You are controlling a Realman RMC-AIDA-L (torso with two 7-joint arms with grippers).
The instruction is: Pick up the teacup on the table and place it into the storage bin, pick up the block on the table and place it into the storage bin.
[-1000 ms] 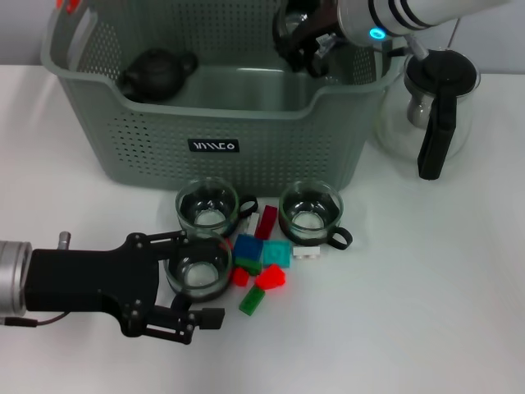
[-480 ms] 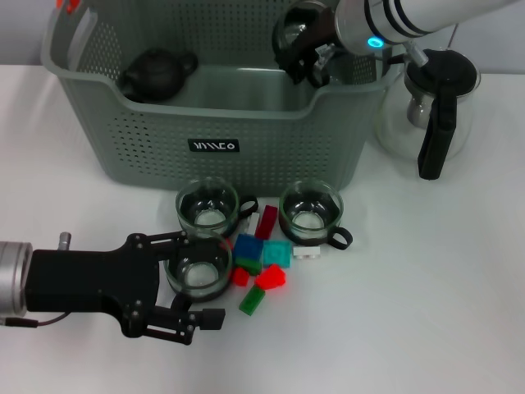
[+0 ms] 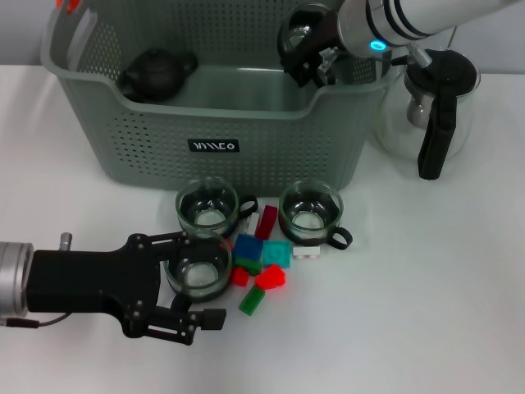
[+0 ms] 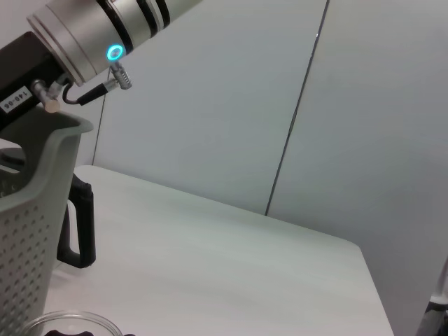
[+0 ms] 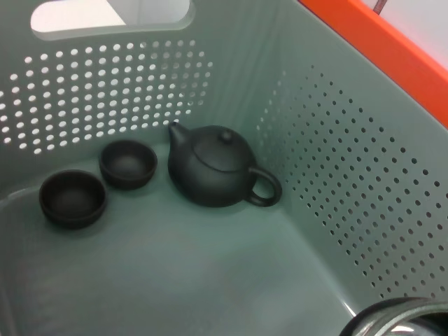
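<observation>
Teacup (image 3: 299, 33) clamped in right gripper (image 3: 310, 56) above storage bin (image 3: 213, 146) at its right rear corner; lowering and release judged next. Left gripper (image 3: 190, 279), jaws apart above second teacup (image 3: 198, 271) near table's (image 3: 426, 287) front edge, beside blocks (image 3: 262, 267).

The bin (image 3: 215, 123) is sitting at the back of the table, a large grey-green basket with perforated sides, a small black label with white lettering on its front wall and orange clips at the handles.

Three glass teacups are standing upright in front of it: one (image 3: 207, 206) near the bin, one (image 3: 311, 213) to its right, one (image 3: 198, 267) nearer the front below the left gripper's (image 3: 197, 275) fingers. A fourth cup (image 3: 302, 37) is hanging over the bin's right rear corner in the right gripper (image 3: 312, 51).

The blocks (image 3: 262, 258) are lying clustered between the cups: red, blue, teal, green and white.
</observation>
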